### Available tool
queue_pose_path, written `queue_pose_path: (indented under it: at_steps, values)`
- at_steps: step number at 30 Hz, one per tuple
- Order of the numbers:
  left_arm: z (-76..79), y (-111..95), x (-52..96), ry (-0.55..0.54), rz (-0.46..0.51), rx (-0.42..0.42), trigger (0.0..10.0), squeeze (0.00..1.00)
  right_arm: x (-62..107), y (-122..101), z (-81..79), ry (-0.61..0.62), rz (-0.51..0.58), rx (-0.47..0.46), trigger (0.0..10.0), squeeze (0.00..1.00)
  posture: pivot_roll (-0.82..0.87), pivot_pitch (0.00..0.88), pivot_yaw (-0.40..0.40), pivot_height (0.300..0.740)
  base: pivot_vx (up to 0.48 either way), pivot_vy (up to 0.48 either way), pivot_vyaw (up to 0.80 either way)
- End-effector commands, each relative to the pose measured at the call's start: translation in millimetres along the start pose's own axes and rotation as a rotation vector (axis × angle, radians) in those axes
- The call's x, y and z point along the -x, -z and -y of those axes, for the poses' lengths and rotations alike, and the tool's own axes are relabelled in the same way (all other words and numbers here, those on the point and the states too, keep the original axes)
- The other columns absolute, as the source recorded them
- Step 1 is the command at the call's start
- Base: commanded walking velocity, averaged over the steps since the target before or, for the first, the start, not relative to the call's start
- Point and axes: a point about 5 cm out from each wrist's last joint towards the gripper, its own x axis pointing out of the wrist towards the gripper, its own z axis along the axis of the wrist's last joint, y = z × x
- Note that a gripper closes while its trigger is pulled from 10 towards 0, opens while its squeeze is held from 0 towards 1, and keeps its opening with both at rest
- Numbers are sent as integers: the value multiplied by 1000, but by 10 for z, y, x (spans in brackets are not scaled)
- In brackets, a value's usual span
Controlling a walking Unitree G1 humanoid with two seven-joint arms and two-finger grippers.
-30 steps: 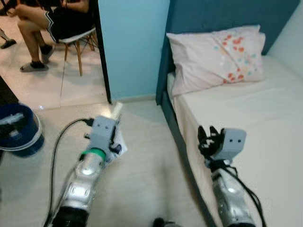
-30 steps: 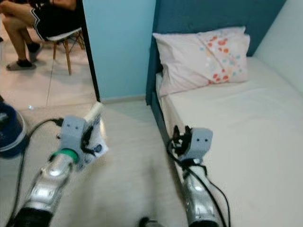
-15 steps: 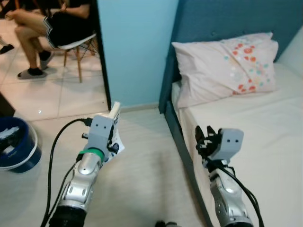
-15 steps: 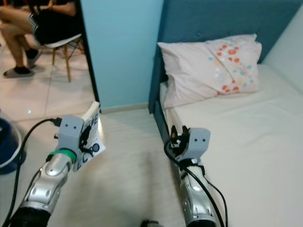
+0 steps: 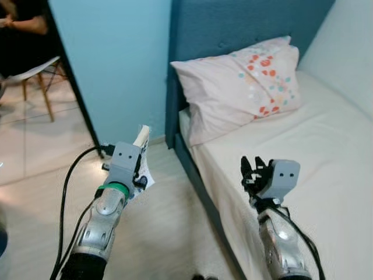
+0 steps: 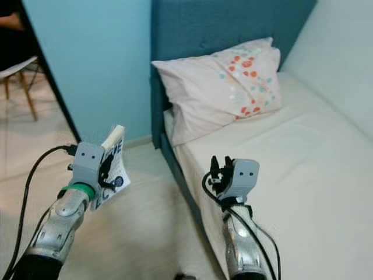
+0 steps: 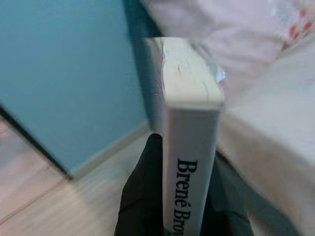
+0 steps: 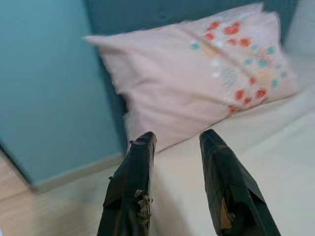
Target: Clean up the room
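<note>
One paperback book (image 7: 189, 142) is clamped upright in the left gripper (image 5: 139, 169), its spine facing the wrist camera with the author's name partly readable and its page edge at the top. That gripper holds it out over the pale floor (image 5: 169, 233), just beside the dark blue frame of the bed (image 5: 326, 151) and below the light blue wall (image 5: 111, 64). The right gripper (image 8: 174, 182) is raised at the bed's near edge with its two black fingers (image 8: 130, 182) parted and nothing between them; past them lies the pink pillow (image 5: 239, 81) with its dotted pattern, propped against the blue headboard (image 5: 233, 26). Beside the wall, away from the bed, a person (image 5: 20, 23) sits on a white chair (image 5: 32, 73) with wooden legs.

Main risk, as I judge it: the grip takes only the middle part of the book, so a swing or jolt of the arm could tip it loose onto the floor. Walking on close to the bed frame could also knock the right arm against the mattress edge, and the black cable (image 5: 67, 186) looping off the left arm might snag.
</note>
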Motion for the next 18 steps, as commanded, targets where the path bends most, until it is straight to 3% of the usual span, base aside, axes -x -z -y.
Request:
queue_pose_path:
  at_steps: [1, 18]
  values:
    - [-92, 24, 25, -28, 3, -15, 10000, 0, 21, 32, -26, -2, -9, -8, 10000, 0, -4, 82, 2, 740, 461, 0, 0]
    - [-82, 16, 14, -17, 8, -13, 10000, 0, 5, 44, -21, 10, -20, -17, 10000, 0, -4, 80, 3, 740, 461, 0, 0]
